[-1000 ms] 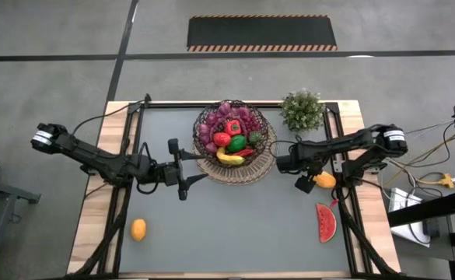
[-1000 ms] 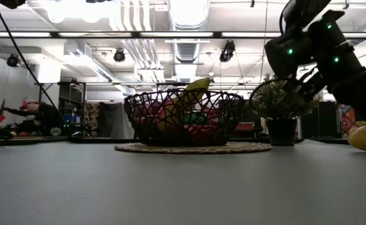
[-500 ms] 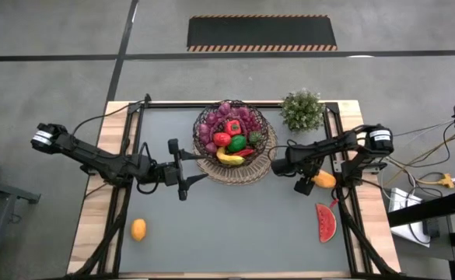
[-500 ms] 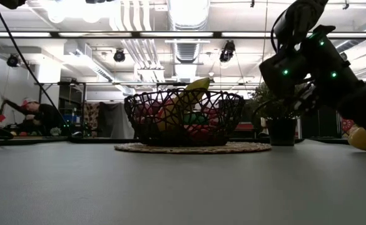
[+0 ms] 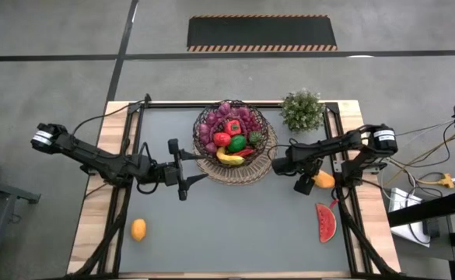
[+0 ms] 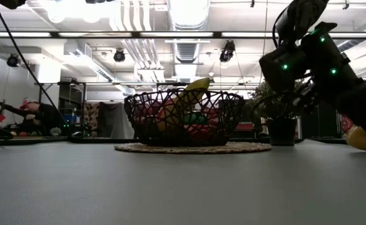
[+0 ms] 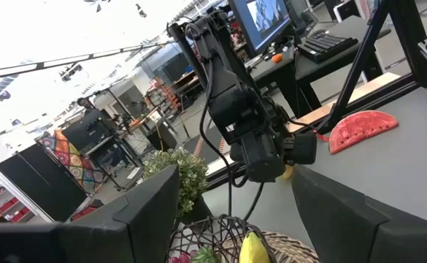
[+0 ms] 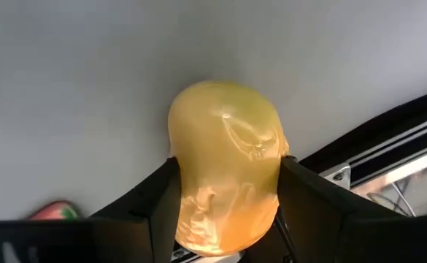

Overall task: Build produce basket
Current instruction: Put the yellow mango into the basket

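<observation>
- Table (image 5: 235, 225): grey top with wooden side strips; the near middle lies bare, and the widest open stretch runs between the orange (image 5: 138, 229) at the near left and the watermelon slice (image 5: 326, 222) at the near right.
- Basket (image 5: 234, 148): dark wire bowl on a tan mat (image 5: 263, 166), far centre of the table; in the low view it stands upright on the mat, rim level.
- Basket contents: purple grapes (image 5: 229, 111) on the far side, red peppers (image 5: 226, 131) in the middle, lime (image 5: 236, 143) beside them, banana (image 5: 229, 159) along the near rim.
- Right gripper (image 5: 303, 183): just right of the mat, near the table's right edge. Its fingers (image 8: 158, 201) stand apart on either side of the yellow-orange fruit (image 8: 226, 164), close against its flanks; the fruit lies on the grey top by the dark edge rail. Whether the fingers press it, I cannot tell.
- Same fruit (image 5: 324, 180) in the high view: just right of the gripper, far of the watermelon slice.
- Left gripper (image 5: 182, 167): just left of the mat, jaws spread wide, holding nothing, pointed at the basket.
- Plant (image 5: 302, 110): bushy green, far right corner, well clear of the basket.
- Orange: alone at the near left, close to the left strip.
- Room: grey floor around the table, a striped black mat (image 5: 262, 33) beyond the far edge, cables (image 5: 429, 179) trailing off to the right; desks and monitors show in the left wrist view.
</observation>
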